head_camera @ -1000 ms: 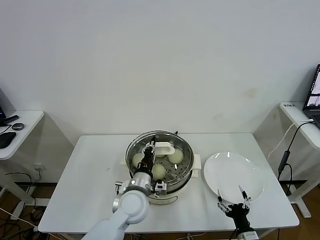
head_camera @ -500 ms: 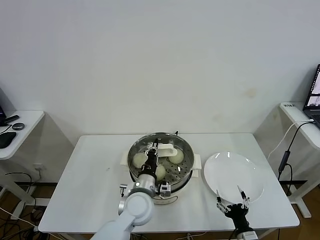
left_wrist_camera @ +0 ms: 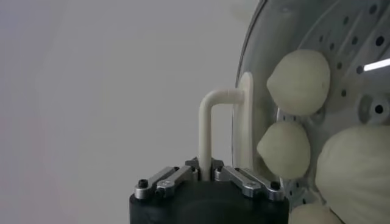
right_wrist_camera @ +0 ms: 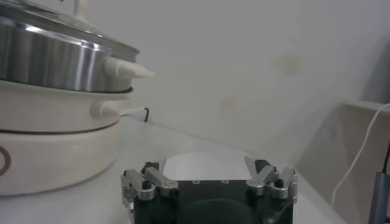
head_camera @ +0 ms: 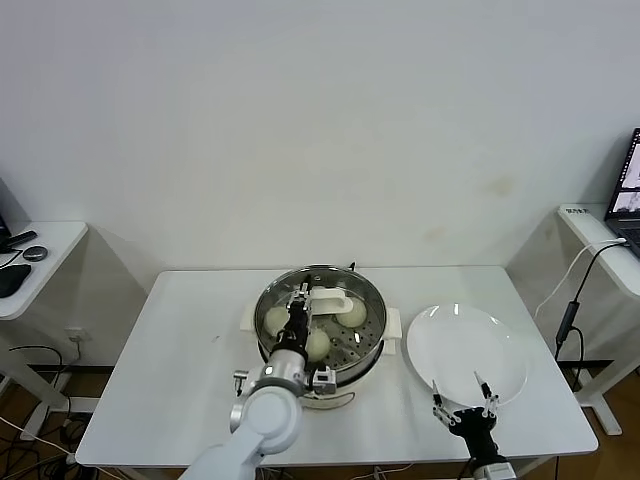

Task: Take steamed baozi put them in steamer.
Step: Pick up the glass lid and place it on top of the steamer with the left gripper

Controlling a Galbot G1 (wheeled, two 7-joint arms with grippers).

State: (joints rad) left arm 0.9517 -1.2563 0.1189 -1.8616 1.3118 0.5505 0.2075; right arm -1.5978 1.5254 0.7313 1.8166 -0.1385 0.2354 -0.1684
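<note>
four steamed baozi are all inside the steamer, lying on its tray full of holes. none is left on the plate.

biggest is the white table, which fills the lower half of the head view. the shiny steamer sits in the middle of it. the white plate is in the lower right, just beside the steamer, with nothing on it.

a round glass lid seems to lie over the steamer, and you can see the buns through it. it has a white handle on top.

the left gripper is right at that handle, in the middle of the head view. i cannot tell if it grips the handle or has let go.

the right gripper waits at the bottom right, near the front edge of the plate. its jaws are wide apart and hold nothing.

i think the buns are light, soft and squashy. a hard squeeze would dent them. they may be a bit sticky too. the best place to hold one is low on its two round sides, with a gentle pinch.

the lid is glass, so it could break. the handle is the safe place to hold it.
</note>
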